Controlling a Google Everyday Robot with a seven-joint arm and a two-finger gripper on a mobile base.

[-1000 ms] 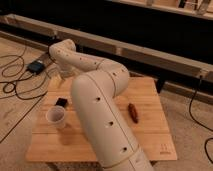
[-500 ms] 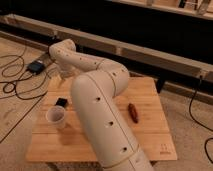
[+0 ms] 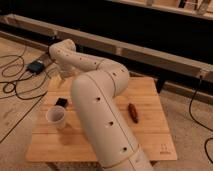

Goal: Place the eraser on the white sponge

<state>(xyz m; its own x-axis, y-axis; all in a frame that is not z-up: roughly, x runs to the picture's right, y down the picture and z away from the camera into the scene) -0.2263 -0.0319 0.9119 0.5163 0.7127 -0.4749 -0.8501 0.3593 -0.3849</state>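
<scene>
Gripper (image 3: 63, 76) over table (image 3: 147, 97) far-left edge, jaws apparently wide open, empty, eraser (image 3: 61, 102) beside white cup (image 3: 56, 117)

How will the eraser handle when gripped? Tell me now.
The eraser looks small and flat, so probably light and unlikely to roll. Lying low on the table, it may slide when nudged. The cup beside it could tip. The gripper hangs open near the table's far edge, away from the eraser.

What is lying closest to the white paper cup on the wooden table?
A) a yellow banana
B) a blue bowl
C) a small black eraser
C: the black eraser lies on the table just beyond the paper cup; the gripper hangs over the far-left corner.
</scene>
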